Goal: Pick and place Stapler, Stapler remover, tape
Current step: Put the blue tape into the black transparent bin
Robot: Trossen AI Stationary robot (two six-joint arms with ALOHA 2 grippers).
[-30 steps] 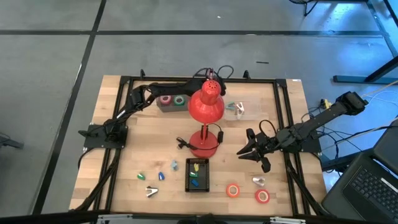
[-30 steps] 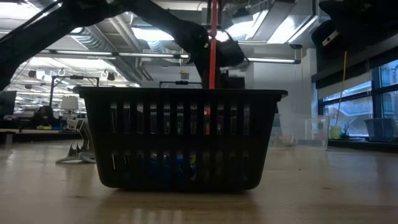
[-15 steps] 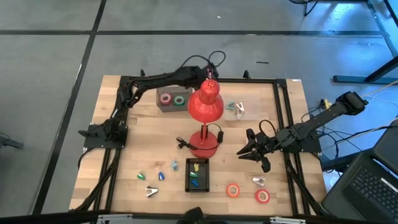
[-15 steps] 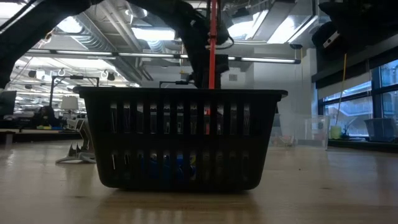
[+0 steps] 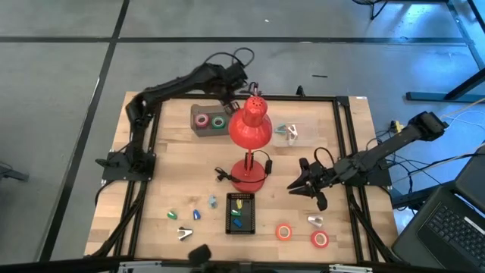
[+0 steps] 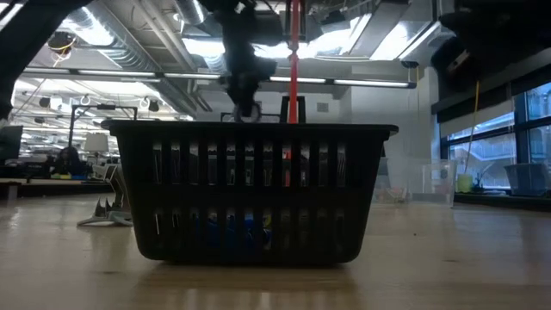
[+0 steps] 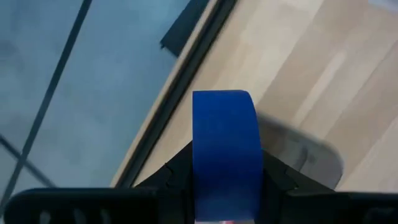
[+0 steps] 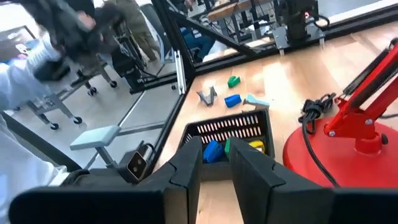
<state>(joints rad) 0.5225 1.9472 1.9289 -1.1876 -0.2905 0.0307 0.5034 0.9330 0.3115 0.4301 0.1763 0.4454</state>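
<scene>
1. Basket point(image 5: 240, 213), black, sits nearest my camera side, already holding small coloured items; two tape rolls point(image 5: 284, 232) lie on the wood just beside it.
2. Right gripper point(image 5: 307, 185) hovers beside the red lamp point(image 5: 251, 129), fingers nearly together with a narrow gap, nothing between them.
3. Grey tray point(image 5: 198, 129) behind the lamp holds two more rolls.
4. Left gripper point(image 5: 241, 78) hangs over the far table edge, pinching a blue tape roll point(image 7: 226, 149) on its flanks.
5. I judge a good placement needs a lamp-clearing path and release low over the container.
</scene>
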